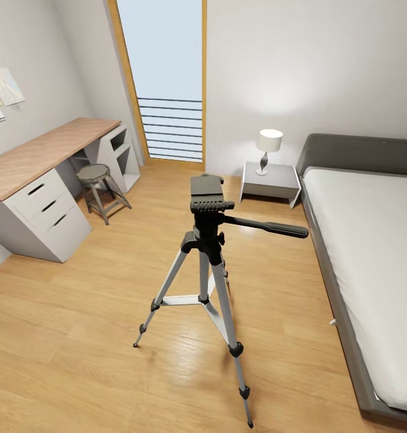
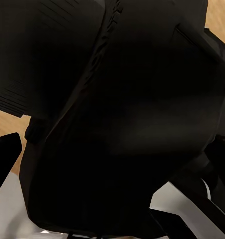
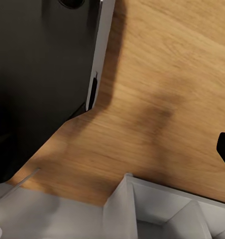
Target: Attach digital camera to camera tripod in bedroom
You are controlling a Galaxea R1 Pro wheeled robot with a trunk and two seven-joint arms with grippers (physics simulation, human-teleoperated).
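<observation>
Where floor spreads, camera tripod upright

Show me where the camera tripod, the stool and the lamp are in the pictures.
camera tripod (image 1: 207,201): head view, on its black head plate.
stool (image 1: 93,174): head view, on its round seat.
lamp (image 1: 269,140): head view, on its white shade.

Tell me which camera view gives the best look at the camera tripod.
The head view: the camera tripod stands whole on the wood floor, with its legs, its head and its pan handle. The two wrist views give dark close shapes, floor and grey surfaces, none clearly the tripod.
</observation>
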